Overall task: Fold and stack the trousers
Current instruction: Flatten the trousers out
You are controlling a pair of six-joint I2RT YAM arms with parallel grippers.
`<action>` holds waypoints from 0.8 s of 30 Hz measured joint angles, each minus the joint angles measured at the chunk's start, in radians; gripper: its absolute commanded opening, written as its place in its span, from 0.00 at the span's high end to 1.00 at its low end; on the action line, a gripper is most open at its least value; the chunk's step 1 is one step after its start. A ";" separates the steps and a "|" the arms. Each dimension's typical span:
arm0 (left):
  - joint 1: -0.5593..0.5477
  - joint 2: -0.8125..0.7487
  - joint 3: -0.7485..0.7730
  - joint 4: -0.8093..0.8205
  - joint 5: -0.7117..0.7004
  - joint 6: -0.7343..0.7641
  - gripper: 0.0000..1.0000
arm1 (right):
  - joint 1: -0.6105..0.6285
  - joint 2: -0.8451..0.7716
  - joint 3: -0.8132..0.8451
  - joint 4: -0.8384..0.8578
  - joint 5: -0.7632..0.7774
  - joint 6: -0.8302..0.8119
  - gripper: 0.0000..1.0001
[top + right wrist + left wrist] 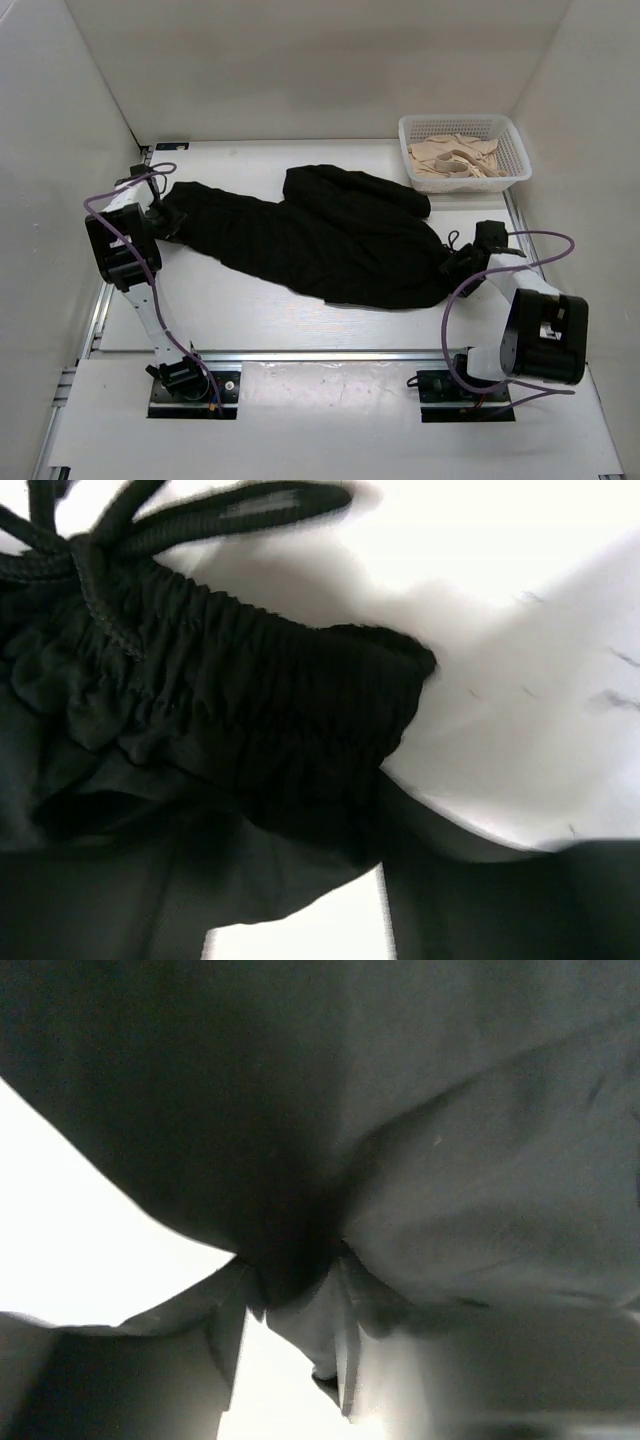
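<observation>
Trousers: the trousers [330, 245] lie spread across the middle of the bench [230, 310], black and wrinkled. One narrow end reaches far left and the broad end reaches right.
Folded part: a lobe of the cloth lies doubled over at the far side. What it covers is hidden.
Left pincer: the left pincer [165, 215] sits at the narrow left end of the cloth. From above, black fingers and black cloth merge.
Left wrist view: dark cloth fills nearly the whole frame. It gathers into a pucker in the narrow gap between two blurred grey fingers [110, 1380], so this pincer is clamped on the trousers. The fingertips cannot be made out.
Right pincer: the right pincer [460, 262] meets the broad right end of the cloth.
Right wrist view: the gathered waistband [250, 710] and its knotted drawstring [90, 560] show plainly, with white bench behind them. The dark, blurred shapes along the bottom edge have white bench between them, so this pincer is apart.
Basket: a white mesh basket [515, 150] stands at the far right corner, apart from the trousers. It holds crumpled beige cloth [455, 160] that is partly hidden by its wall.
</observation>
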 measured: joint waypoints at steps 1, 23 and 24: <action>0.001 0.007 0.003 0.004 0.002 0.004 0.89 | 0.000 0.029 0.000 0.032 -0.010 -0.002 0.66; 0.113 -0.288 0.628 -0.206 0.184 0.001 0.90 | -0.008 0.071 1.025 -0.261 -0.024 -0.032 1.00; 0.123 -0.326 0.596 -0.195 0.187 0.003 0.90 | -0.008 0.039 0.989 -0.275 -0.016 -0.032 1.00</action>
